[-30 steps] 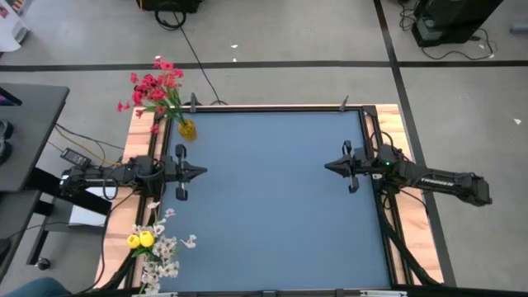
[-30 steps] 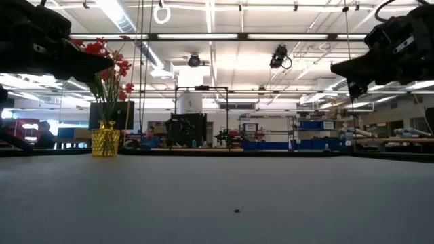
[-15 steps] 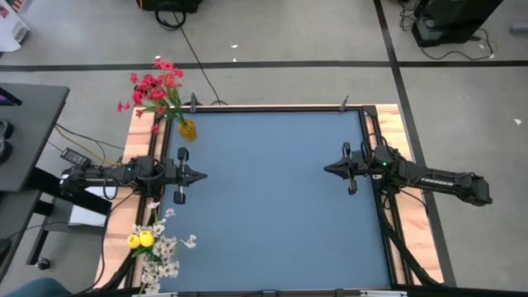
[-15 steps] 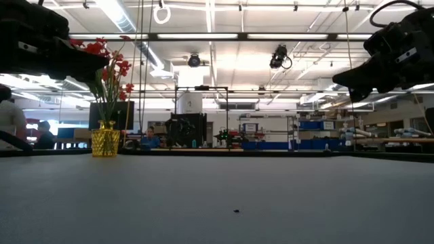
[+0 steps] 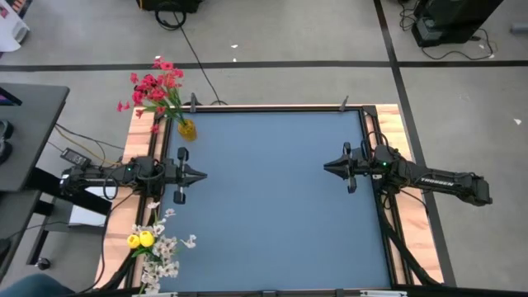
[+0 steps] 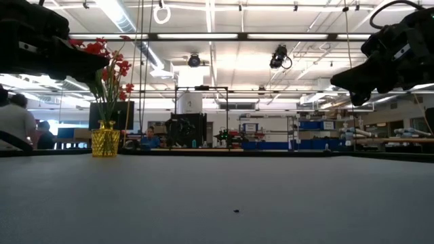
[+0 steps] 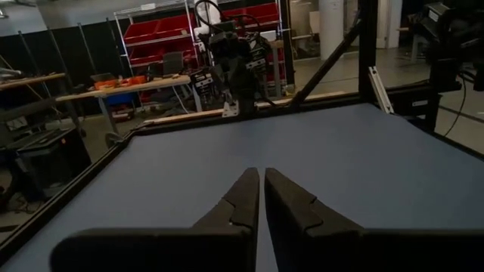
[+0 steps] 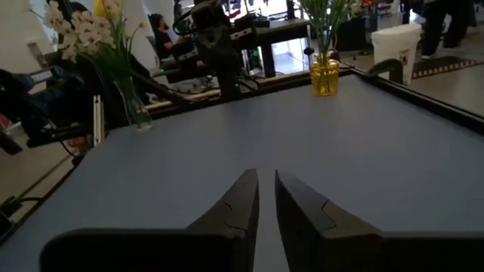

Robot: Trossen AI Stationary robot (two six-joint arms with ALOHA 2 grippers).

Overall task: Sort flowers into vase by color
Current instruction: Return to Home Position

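Red flowers (image 5: pixel 155 87) stand in a small yellow vase (image 5: pixel 187 129) at the table's far left corner, also in the low view (image 6: pixel 105 139). White sprays (image 5: pixel 162 250) and yellow tulip heads (image 5: pixel 140 239) stand in a clear vase (image 8: pixel 134 109) by the near left corner. My left gripper (image 5: pixel 202 173) hovers level over the table's left side, its fingers (image 7: pixel 246 198) a narrow slit apart. My right gripper (image 5: pixel 327 167) hovers over the right side, fingers (image 8: pixel 243 198) slightly apart. Neither holds anything.
The blue table top (image 5: pixel 272 206) lies between the two grippers, with a tiny dark speck (image 6: pixel 236 210) on it. A black frame and wooden boards (image 5: pixel 132 148) border it. People (image 6: pixel 17 122) are in the room behind the far edge.
My right gripper has tipped its fingertips a little downward without leaving its place. A person has moved into the low view's left side behind the table.
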